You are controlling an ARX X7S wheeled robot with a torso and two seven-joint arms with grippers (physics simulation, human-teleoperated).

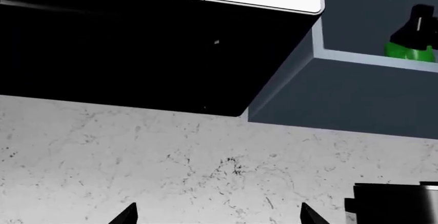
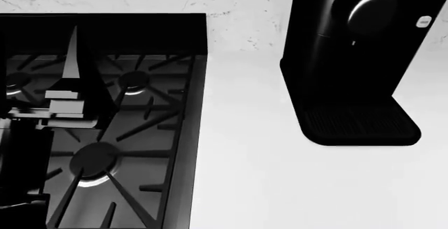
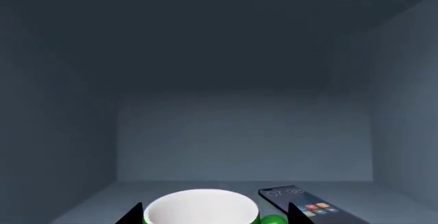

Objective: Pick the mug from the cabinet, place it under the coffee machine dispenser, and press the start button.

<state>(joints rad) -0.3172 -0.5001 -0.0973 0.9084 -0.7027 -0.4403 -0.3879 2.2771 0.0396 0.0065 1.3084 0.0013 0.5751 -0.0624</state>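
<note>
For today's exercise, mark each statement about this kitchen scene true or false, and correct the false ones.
1. The mug sits inside the cabinet. True.
2. A smartphone lies beside the mug. True.
3. The mug already stands on the coffee machine's drip tray. False: the tray is bare.
4. The right gripper has its fingertips on either side of the mug. True.
5. The left gripper holds a pot. False: it is open and holds nothing.
6. The mug is red. False: green, with a white inside.

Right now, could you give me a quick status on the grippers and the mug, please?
Right gripper open, fingertips either side of the mug inside the cabinet. Left gripper open, empty. Phone lies beside the mug. Drip tray empty.
</note>
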